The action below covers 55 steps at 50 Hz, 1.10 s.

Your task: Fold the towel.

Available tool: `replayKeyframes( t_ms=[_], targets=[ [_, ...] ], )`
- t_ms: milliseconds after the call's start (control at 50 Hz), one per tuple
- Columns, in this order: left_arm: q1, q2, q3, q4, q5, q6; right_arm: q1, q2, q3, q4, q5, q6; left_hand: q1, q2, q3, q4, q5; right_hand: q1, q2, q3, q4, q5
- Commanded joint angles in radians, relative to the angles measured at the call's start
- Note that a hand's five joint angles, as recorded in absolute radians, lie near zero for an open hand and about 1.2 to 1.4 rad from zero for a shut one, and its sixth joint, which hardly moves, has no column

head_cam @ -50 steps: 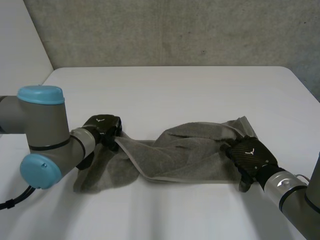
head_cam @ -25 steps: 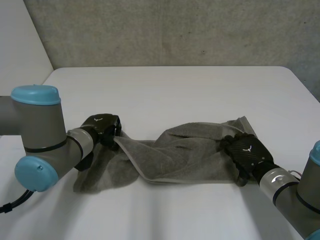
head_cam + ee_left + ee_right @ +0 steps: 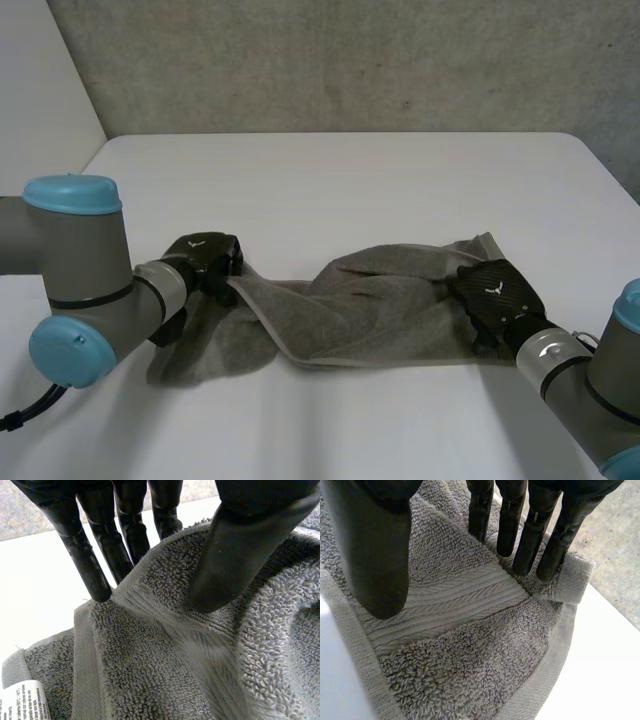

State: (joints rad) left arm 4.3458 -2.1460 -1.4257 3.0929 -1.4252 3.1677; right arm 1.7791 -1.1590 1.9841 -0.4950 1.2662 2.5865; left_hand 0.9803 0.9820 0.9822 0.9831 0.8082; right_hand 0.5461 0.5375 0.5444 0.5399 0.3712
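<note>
**Both hands on the towel.** The robot's left hand and right hand are on opposite ends of a grey terry towel. The towel lies bunched in a long heap across the near half of the white desk.

At the left end, the fingers stand behind the hemmed edge and the thumb presses the pile from the front. The cloth is pinched between them, near a white care label. At the right end, the thumb sits on the woven band. The fingertips bear on the cloth beside a hem corner that has curled over. We do not read this as a pinch yet.

We judge the step in hand to be drawing the towel out flat before any fold. To do it well, both pinches should sit on the firm hem rather than the loose pile. The hands should part evenly until the rumples in the middle pull out, and they should rise only enough to let the doubled part fall open. The curled corner at the right fingertips looks the likelier to slip, so we would tighten there first.

The towel looks thick, looped and limp. Its middle is humped and creased, and a paler hem runs along the near edge. A loose lobe at the left end flops toward the robot beneath the left arm.
</note>
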Motion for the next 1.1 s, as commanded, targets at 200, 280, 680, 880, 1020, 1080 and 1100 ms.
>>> replayKeyframes(
  t_ms=[200,280,680,880,1020,1080,1100],
  targets=[
    [0.000,0.002,-0.009,0.001,0.000,0.000,-0.041,-0.120,-0.019,0.157,0.021,0.001,-0.012,-0.014,-0.014,-0.015,-0.015,-0.179,-0.171,-0.178,-0.173,-0.179],
    [0.000,0.002,-0.009,0.001,0.000,0.000,-0.087,-0.171,-0.036,0.273,-0.001,-0.003,-0.015,-0.017,-0.017,-0.018,-0.018,-0.173,-0.165,-0.172,-0.167,-0.173],
    [0.000,-0.002,-0.010,0.001,0.000,0.000,-0.311,-0.099,-0.113,0.469,-0.163,-0.252,-0.039,-0.040,-0.041,-0.041,-0.041,-0.091,-0.083,-0.089,-0.085,-0.091],
    [0.000,-0.006,-0.010,0.003,0.000,0.000,-0.305,-0.070,-0.110,0.469,-0.165,-0.259,-0.045,-0.046,-0.046,-0.047,-0.047,-0.115,-0.106,-0.113,-0.109,-0.114],
    [0.000,-0.009,-0.010,0.003,0.002,0.000,-0.310,-0.087,-0.125,0.518,-0.168,-0.258,-0.053,-0.055,-0.055,-0.056,-0.056,-0.053,-0.044,-0.051,-0.047,-0.053],
    [0.000,-0.009,-0.010,0.006,0.002,0.000,-0.311,-0.094,-0.131,0.571,-0.180,-0.258,-0.059,-0.061,-0.061,-0.062,-0.062,0.014,0.023,0.016,0.020,0.014],
    [0.000,-0.011,-0.010,0.010,0.002,0.002,-0.310,-0.096,-0.130,0.587,-0.189,-0.259,-0.059,-0.061,-0.061,-0.062,-0.062,0.020,0.029,0.022,0.026,0.021]
  ],
)
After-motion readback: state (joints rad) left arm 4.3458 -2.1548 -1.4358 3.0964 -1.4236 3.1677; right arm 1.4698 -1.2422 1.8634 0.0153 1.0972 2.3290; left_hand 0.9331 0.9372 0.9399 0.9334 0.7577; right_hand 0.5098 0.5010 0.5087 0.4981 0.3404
